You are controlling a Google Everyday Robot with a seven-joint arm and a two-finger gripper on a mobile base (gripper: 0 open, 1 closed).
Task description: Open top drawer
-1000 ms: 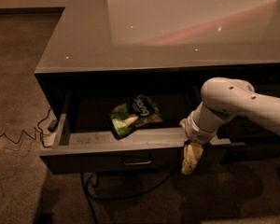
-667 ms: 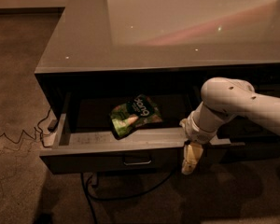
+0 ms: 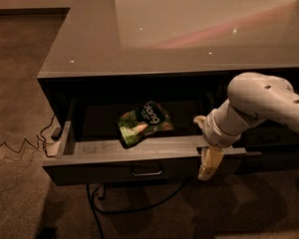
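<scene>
The top drawer (image 3: 109, 147) stood pulled well out from under the grey tabletop (image 3: 89, 44), with its front wall toward the camera and its scuffed inner floor in view. Its small handle (image 3: 146, 172) sat at the middle of the dark front, and nothing was touching it.

The claw (image 3: 209, 164) hung at the right end of the drawer front, pointing down toward the floor. Its pale yellow tip lay across the front's upper edge and face, well to the right of the handle. Whether it touched the front or only hung before it could not be told. The claw was almost fully open, and nothing could be seen held in it. The white arm (image 3: 261, 101) reached in from the right, bending down over the drawer's right corner.

A green snack bag (image 3: 143, 123) lay tilted on the drawer floor near the middle, close behind the front wall. A thin cable (image 3: 20, 146) zigzagged across the carpet (image 3: 20, 83) to the left, and a dark cord (image 3: 132, 208) curved on the floor beneath the drawer.
</scene>
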